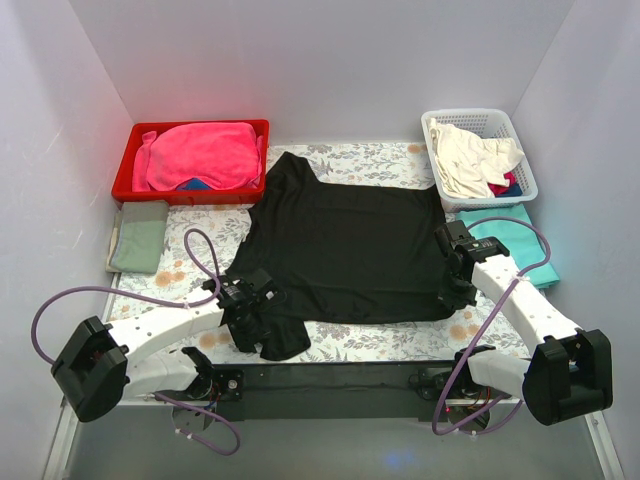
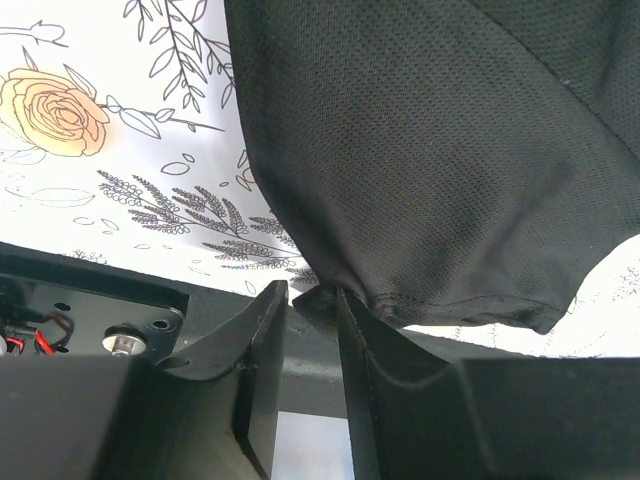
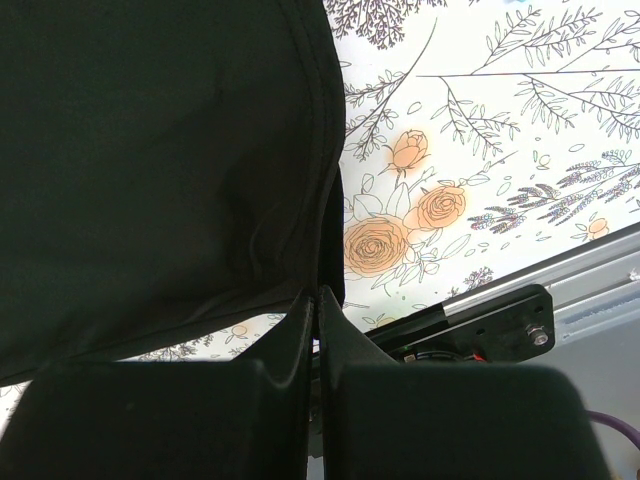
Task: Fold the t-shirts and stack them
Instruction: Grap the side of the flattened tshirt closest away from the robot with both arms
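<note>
A large black t-shirt (image 1: 345, 250) lies spread flat on the floral table cover, collar to the far left. My left gripper (image 1: 252, 312) is at its near left sleeve. In the left wrist view the jaws stand narrowly apart, and a fold of the sleeve hem (image 2: 450, 200) sits loosely between them. My right gripper (image 1: 452, 290) is at the shirt's near right corner. In the right wrist view the gripper (image 3: 318, 300) is shut on the shirt's edge (image 3: 160, 160). A folded teal t-shirt (image 1: 520, 240) lies at the right, partly under the right arm.
A red bin (image 1: 125, 180) holding pink clothes stands at the back left. A white basket (image 1: 528, 180) of white clothes stands at the back right. A grey-green folded cloth (image 1: 140, 238) lies at the left edge. The black rail (image 1: 330, 385) runs along the near edge.
</note>
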Motion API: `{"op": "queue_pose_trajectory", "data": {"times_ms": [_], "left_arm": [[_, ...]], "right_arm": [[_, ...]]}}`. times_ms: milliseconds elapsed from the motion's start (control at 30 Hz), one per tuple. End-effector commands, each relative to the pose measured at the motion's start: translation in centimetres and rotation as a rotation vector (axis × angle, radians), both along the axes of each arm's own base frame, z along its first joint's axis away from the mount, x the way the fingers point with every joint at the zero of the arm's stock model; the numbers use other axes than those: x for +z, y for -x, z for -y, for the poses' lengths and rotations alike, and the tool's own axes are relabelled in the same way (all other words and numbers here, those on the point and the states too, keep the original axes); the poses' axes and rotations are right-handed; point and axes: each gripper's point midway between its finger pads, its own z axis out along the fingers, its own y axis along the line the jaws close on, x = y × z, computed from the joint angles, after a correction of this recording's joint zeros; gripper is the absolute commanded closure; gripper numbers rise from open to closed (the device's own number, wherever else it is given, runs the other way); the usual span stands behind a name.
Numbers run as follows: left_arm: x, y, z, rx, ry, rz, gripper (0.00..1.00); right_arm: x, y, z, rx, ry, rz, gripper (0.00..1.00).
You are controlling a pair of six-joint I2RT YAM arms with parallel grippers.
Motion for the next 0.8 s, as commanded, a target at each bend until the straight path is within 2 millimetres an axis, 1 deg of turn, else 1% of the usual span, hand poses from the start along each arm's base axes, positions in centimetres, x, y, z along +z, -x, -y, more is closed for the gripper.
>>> {"op": "queue_pose_trajectory", "data": {"times_ms": [0,67,133,167,300,533,700,733,767], "left_arm": [[0.2,-0.1,-0.1,0.004,0.003,0.019,0.74],[-0.2,0.2,-0.3,0.002,-0.004,0.006,0.73],[-0.2,0.2,-0.2,-0.003,-0.004,0.008,0.73],[0.0,0.1,-0.2,-0.002,-0.002,0.012,0.73],[1.9,-0.7,0.1,-0.005,0.019,0.071,0.73],[2.6,-1.6,1.6,-0.018,0.082,0.106,0.74],[2.5,-1.0,1.1,-0.023,0.058,0.076,0.74],[2.6,-1.0,1.0,-0.024,0.055,0.077,0.74],[3.2,-1.0,0.8,-0.012,0.044,0.081,0.74]], "right_arm": [[1.0,-0.9,0.0,0.006,0.003,0.05,0.99],[0.9,-0.9,0.0,0.006,0.003,0.047,0.99],[0.9,-0.9,0.0,0.005,0.001,0.046,0.99],[0.9,-0.8,-0.1,0.005,-0.001,0.043,0.99],[0.8,-0.8,-0.1,0.004,-0.004,0.042,0.99],[0.5,-0.6,-0.1,0.003,-0.005,0.03,0.99],[0.5,-0.6,-0.1,0.005,-0.005,0.029,0.99],[0.5,-0.6,-0.1,0.003,-0.005,0.029,0.99],[0.5,-0.6,-0.1,0.006,-0.005,0.029,0.99]]}}
